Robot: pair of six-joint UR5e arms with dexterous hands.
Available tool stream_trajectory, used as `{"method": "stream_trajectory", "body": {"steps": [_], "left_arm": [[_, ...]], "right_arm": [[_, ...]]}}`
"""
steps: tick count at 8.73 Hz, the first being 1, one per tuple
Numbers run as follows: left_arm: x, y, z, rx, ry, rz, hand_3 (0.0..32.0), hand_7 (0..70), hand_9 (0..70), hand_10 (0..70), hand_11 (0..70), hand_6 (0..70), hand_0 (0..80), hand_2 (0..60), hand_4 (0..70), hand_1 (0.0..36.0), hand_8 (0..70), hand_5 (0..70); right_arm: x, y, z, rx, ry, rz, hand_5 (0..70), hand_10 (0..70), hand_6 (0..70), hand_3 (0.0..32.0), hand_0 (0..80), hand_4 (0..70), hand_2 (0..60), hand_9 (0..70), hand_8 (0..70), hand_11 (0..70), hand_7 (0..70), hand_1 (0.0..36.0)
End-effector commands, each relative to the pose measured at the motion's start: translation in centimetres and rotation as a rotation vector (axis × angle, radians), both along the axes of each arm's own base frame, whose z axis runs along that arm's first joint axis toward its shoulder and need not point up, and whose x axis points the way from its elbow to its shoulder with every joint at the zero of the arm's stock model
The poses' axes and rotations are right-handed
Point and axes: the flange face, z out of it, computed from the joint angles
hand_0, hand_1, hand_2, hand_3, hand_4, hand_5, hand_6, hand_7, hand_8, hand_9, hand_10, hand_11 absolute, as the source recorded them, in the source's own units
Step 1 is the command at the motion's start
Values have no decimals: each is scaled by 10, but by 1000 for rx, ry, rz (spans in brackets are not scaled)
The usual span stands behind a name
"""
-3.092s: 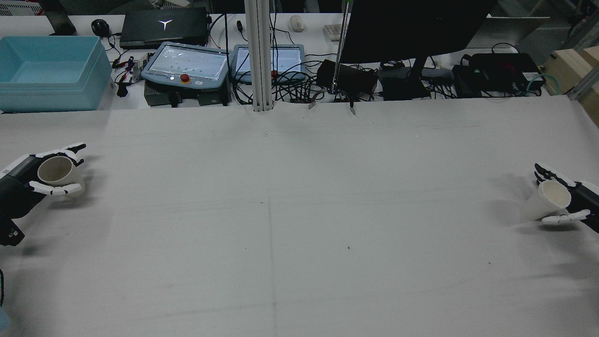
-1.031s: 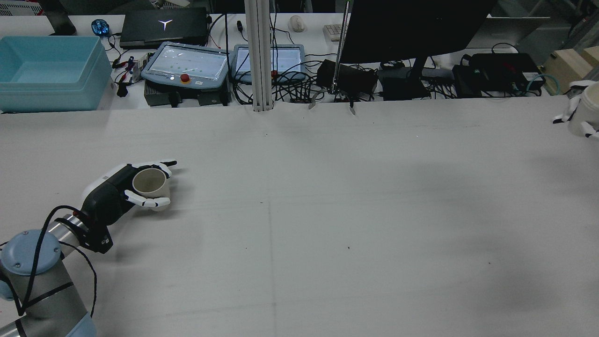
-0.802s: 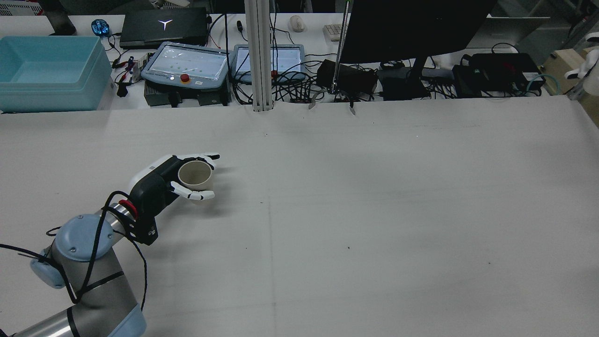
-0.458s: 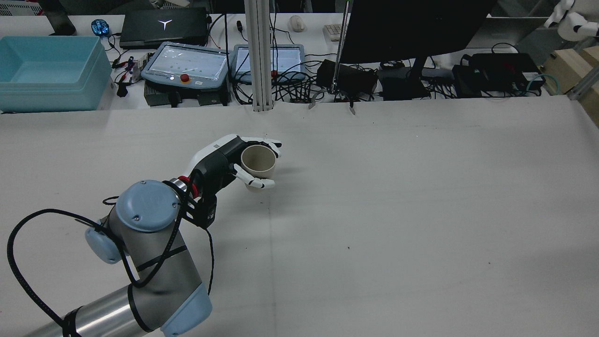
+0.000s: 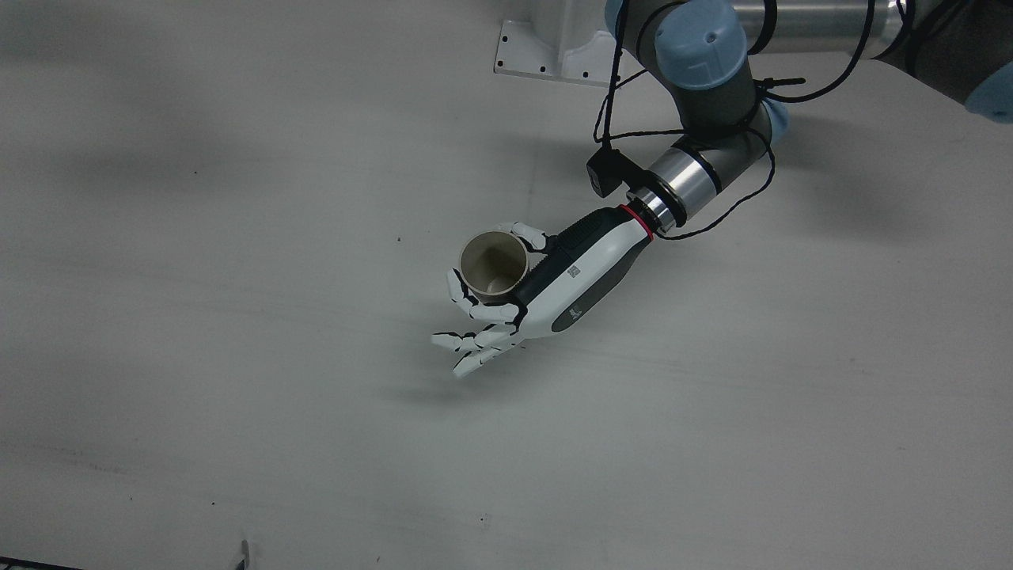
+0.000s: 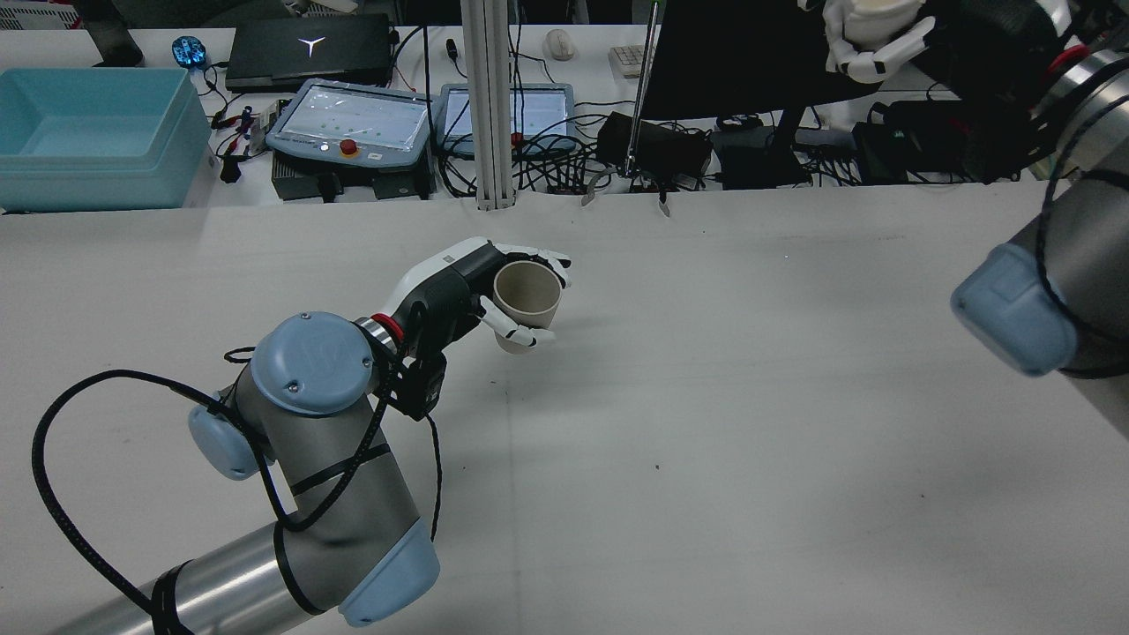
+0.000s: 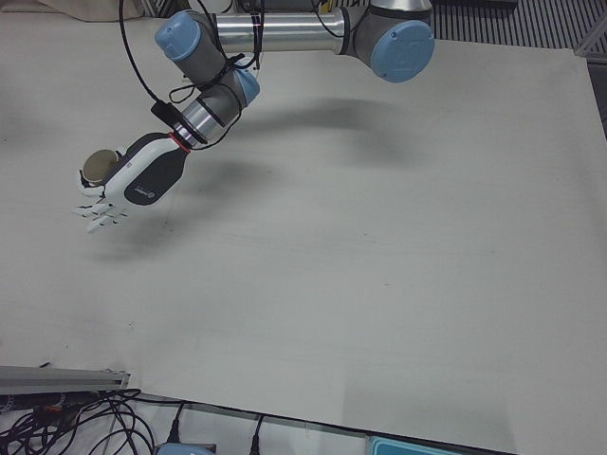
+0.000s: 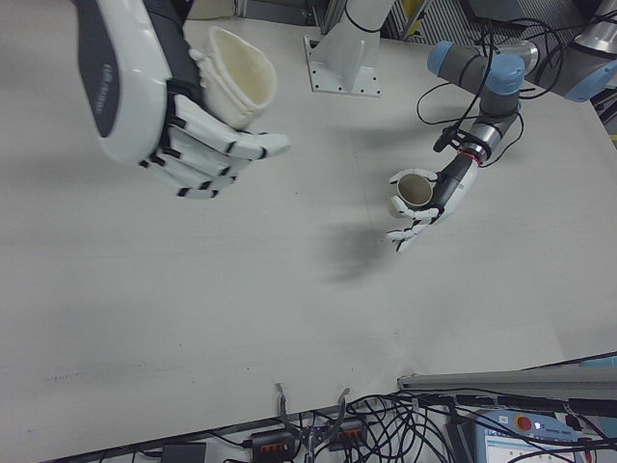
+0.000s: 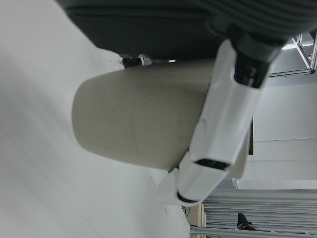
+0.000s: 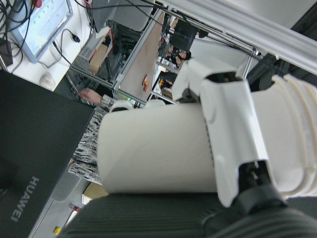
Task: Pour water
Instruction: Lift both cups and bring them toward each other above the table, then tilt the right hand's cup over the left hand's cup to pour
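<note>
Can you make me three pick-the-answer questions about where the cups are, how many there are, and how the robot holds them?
1. Where is the left hand's cup?
A. near the table's middle
B. in the blue bin
C. on the laptop

2. How many cups show?
A. one
B. two
C. four

3. How is the right hand's cup?
A. lying on the table
B. held high
C. upside down on the table

Answers: 1 A, the left hand holds its cup over the table. 2 B, one per hand. 3 B, the right hand lifts its cup high.

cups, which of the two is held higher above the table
The white cup in the right robot hand. It is raised far above the table, near the right-front camera, while the beige cup in the left robot hand stays low over the table's middle.
</note>
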Motion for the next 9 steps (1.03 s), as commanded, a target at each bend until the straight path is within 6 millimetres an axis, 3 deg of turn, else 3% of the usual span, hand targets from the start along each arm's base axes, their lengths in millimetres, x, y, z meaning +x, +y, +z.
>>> {"method": "stream_trajectory", "body": {"steps": [1,3,4,5,6,7,8,9], "left_arm": [[-2,-1,-11,0,5,-1,0,223,63,68,134,171,800,600,700,360,67,700],[-2,-1,-12,-1,9,-1,0,219,62,67,133,168,800,600,700,360,67,700],[-3,-1,-13,0,11,-3,0,219,63,67,133,169,800,600,700,360,67,700],[-3,-1,-13,0,11,-3,0,221,63,67,133,171,800,600,700,360,68,700],[-5,-1,-15,2,16,-3,0,219,62,67,132,169,800,600,700,360,67,700],[-9,-2,-19,7,26,-7,0,221,63,67,133,170,800,600,700,360,67,700],[-10,-2,-14,-22,52,2,0,220,62,66,131,170,800,600,700,360,66,700],[-27,-13,-16,-51,100,-11,0,218,63,67,133,167,800,600,700,360,66,700]], "right_arm": [[-154,26,-39,19,154,-94,280,381,679,0,800,547,600,695,512,573,700,360],[-212,37,-38,21,264,-123,275,319,676,0,800,561,600,700,513,493,700,360],[-235,38,-39,14,291,-137,274,314,673,0,800,558,600,693,508,486,700,360],[-248,37,-39,1,303,-120,274,322,677,0,800,572,600,695,510,497,700,360],[-251,33,-34,-14,313,-102,271,306,650,0,800,526,600,681,495,478,700,360],[-242,34,-32,-17,293,-92,271,306,635,0,800,505,600,677,490,478,700,360],[-209,40,-29,-16,216,-63,270,317,585,0,800,424,600,653,476,493,700,360],[-149,44,-7,-43,120,-2,267,319,515,0,800,317,600,605,449,498,700,360]]}}
